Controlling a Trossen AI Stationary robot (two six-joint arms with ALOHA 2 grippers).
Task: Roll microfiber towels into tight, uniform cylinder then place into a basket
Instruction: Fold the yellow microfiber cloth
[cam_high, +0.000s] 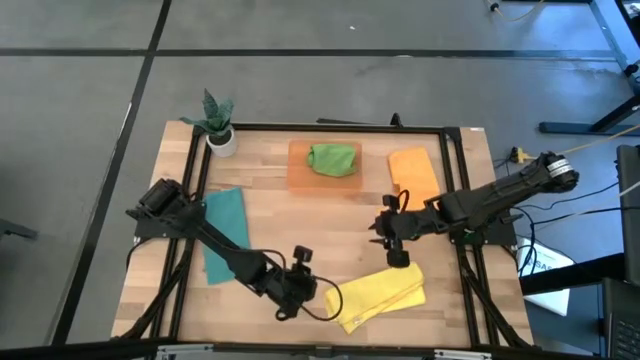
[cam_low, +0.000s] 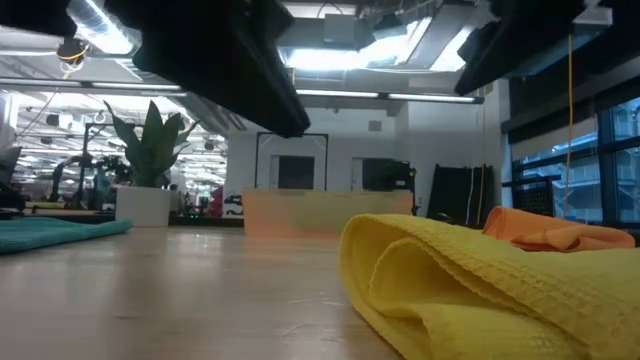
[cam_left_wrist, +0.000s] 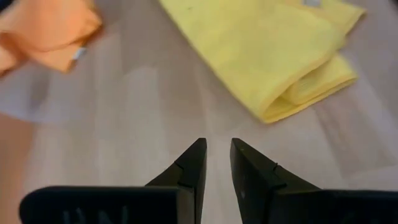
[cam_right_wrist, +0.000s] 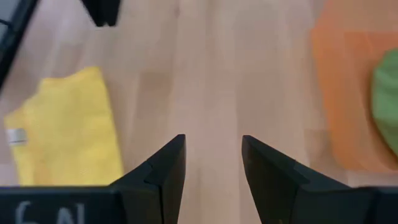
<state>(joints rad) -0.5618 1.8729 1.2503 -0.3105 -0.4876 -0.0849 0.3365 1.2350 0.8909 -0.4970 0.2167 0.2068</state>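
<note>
A yellow towel (cam_high: 380, 294) lies loosely folded on the table near its front edge, also seen close up in the low view (cam_low: 480, 290). A green towel (cam_high: 333, 158) sits bunched inside the orange basket (cam_high: 300, 178) at the far middle. An orange towel (cam_high: 413, 175) lies right of the basket, and a teal towel (cam_high: 225, 236) lies flat at the left. My left gripper (cam_left_wrist: 217, 144) hovers open with a narrow gap just left of the yellow towel (cam_left_wrist: 273, 56). My right gripper (cam_right_wrist: 213, 138) stands open above bare wood between the basket and the yellow towel.
A small white pot with a green plant (cam_high: 220, 128) stands at the far left corner. A black frame (cam_high: 320, 128) runs around the tabletop. Bare wood (cam_high: 330, 235) lies between the towels in the middle of the table.
</note>
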